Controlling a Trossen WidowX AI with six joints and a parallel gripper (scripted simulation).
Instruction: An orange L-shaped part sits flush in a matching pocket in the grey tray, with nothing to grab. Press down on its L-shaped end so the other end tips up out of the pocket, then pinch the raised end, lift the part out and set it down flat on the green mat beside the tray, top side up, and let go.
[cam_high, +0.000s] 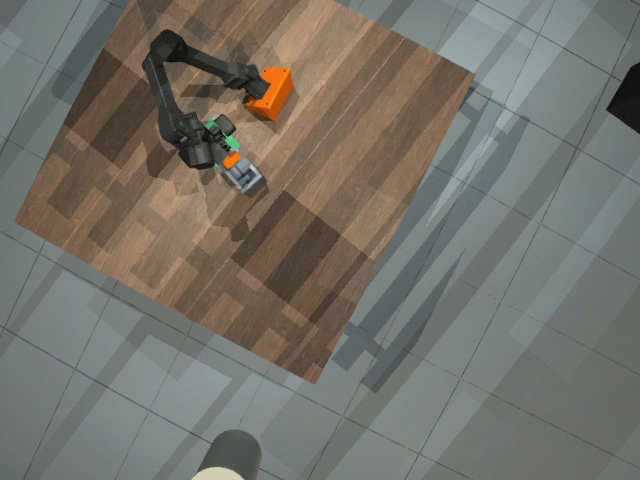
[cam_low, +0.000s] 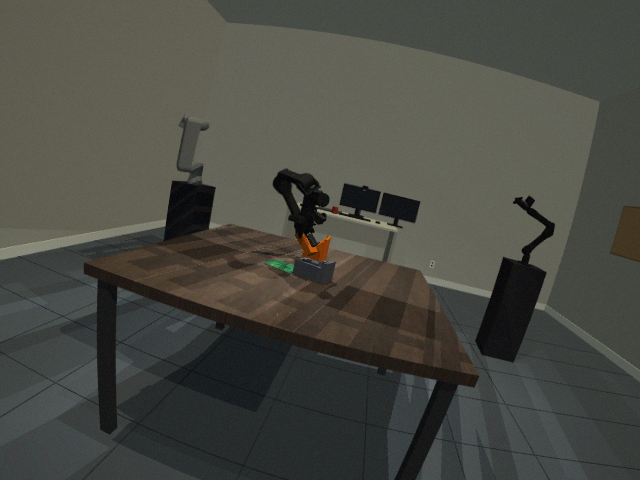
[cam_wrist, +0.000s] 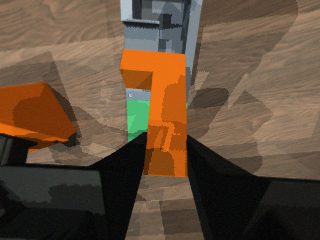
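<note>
My gripper (cam_high: 222, 149) (cam_wrist: 165, 138) is shut on the straight end of the orange L-shaped part (cam_high: 231, 159) (cam_wrist: 170, 95), one finger on each side. The part is out of the pocket and above the tray's mat-side end, with its L-shaped end away from the fingers. Its height and exact tilt are hard to tell. The grey tray (cam_high: 253, 189) (cam_low: 312, 272) (cam_wrist: 194, 42) shows its empty pocket beyond the part in the wrist view. The green mat (cam_high: 233, 142) (cam_low: 279, 265) (cam_wrist: 137, 117) lies against the tray and is partly hidden beneath the part and the arm.
An orange block-like mount (cam_high: 276, 90) (cam_wrist: 35, 107) stands on the wooden table (cam_high: 330, 217) (cam_low: 248, 294) behind the tray, at the arm's base. It shows at the left in the wrist view. The black arm (cam_high: 164, 98) (cam_low: 289, 193) bends over from it to the mat.
</note>
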